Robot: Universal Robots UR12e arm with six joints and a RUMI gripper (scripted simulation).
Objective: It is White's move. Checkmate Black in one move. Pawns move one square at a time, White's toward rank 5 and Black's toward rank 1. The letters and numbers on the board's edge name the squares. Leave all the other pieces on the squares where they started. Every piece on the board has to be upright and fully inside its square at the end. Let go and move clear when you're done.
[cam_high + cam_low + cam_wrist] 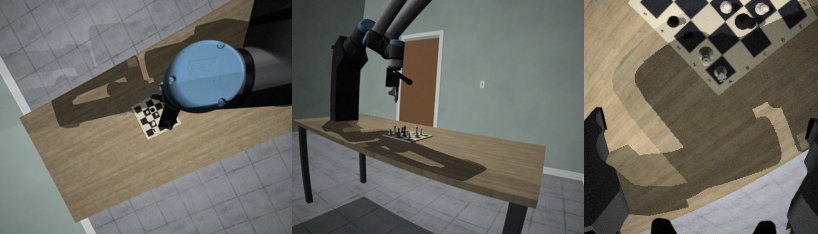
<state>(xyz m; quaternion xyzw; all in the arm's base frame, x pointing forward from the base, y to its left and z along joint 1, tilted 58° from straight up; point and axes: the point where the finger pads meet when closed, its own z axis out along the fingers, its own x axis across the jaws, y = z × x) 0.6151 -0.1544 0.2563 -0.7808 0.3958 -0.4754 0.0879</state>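
Note:
A small chessboard lies on the wooden table, with several white and black pieces upright on it. It also shows in the overhead view, partly hidden by the arm, and at the top of the wrist view. In the wrist view, two white pieces stand near the board's near corner, two more white pieces stand further in, and black pieces stand among them. My gripper hangs high above the table, well above the board, open and empty.
The robot's black pedestal stands on the table's far left end. The arm's blue joint cap blocks part of the board in the overhead view. The table edge and the floor show at the bottom of the wrist view.

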